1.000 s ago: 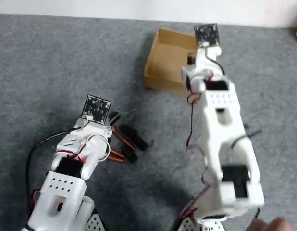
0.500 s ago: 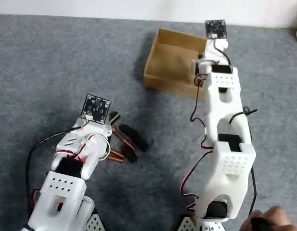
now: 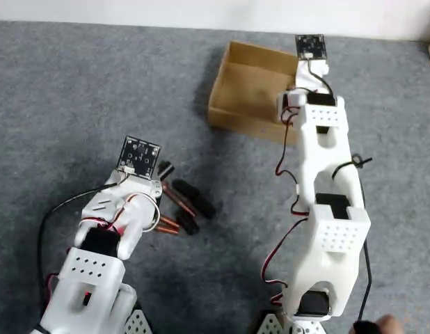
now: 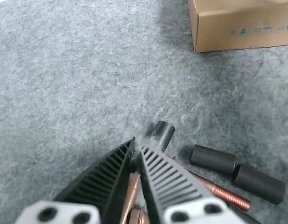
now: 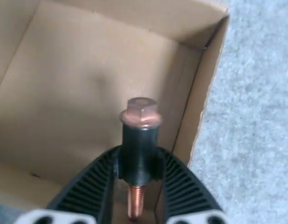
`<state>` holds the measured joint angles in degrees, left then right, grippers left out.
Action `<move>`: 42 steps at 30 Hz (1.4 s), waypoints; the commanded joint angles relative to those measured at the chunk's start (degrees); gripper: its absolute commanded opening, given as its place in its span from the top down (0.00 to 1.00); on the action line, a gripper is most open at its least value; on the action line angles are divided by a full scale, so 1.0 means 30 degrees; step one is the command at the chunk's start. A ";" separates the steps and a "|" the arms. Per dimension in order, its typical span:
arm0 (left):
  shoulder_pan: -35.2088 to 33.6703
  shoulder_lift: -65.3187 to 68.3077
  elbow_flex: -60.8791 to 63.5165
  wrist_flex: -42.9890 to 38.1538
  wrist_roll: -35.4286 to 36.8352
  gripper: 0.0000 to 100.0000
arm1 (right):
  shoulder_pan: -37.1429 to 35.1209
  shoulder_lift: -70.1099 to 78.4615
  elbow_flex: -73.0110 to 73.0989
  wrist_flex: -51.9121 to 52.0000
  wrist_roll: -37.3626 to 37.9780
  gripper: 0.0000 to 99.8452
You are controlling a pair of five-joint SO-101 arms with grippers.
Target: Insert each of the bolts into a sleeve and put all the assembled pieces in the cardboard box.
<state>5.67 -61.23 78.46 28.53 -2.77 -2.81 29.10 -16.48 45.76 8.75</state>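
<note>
Your right gripper point(image 5: 139, 163) is clamped on a sleeve point(image 5: 139, 144) with a bolt point(image 5: 140, 112) through it, above the cardboard box point(image 5: 195, 93). The box floor below looks bare. Left gripper point(image 4: 137, 147) is shut on nothing, with loose sleeves point(image 4: 213, 159) just beyond its tips. My read: one assembled, none boxed.

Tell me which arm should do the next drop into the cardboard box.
Right. The right gripper is shut on an assembled bolt and sleeve above the cardboard box floor. The left gripper sits low by the loose sleeves on the table, apart from the box.
</note>
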 commanded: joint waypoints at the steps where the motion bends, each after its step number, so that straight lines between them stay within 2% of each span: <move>1: -0.0132 0.0073 -0.0220 -0.0410 0.0147 0.99 | 0.0161 -0.0484 -0.1128 0.0337 0.0176 0.87; 5: -0.0132 0.0073 -0.0220 -0.0410 0.0147 0.99 | 0.0161 -0.0484 -0.1128 0.0630 0.0147 0.77; 11: -0.0132 0.0073 -0.0220 -0.0410 0.0147 0.99 | 0.0190 -0.0571 -0.1128 0.0952 0.0059 0.77; 20: -0.0132 0.0073 -0.0220 -0.0410 0.0147 0.99 | -0.0952 -0.2066 -0.1978 0.5495 0.0029 0.77; 32: -0.0132 0.0073 -0.0220 -0.0410 0.0147 0.99 | -0.4762 -1.2000 -0.0484 1.1590 0.0029 0.77; 37: -0.0220 0.0073 -0.0220 -0.0381 0.0147 0.99 | -0.6051 -1.7128 0.3590 1.2117 0.0147 0.77; 42: -0.0249 -0.0015 -0.0220 -0.0352 0.0147 0.99 | -0.7516 -2.2491 0.9304 1.1209 0.0205 0.77</move>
<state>5.58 -61.23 78.46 28.53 -2.77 -22.33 -28.92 3.65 81.80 8.75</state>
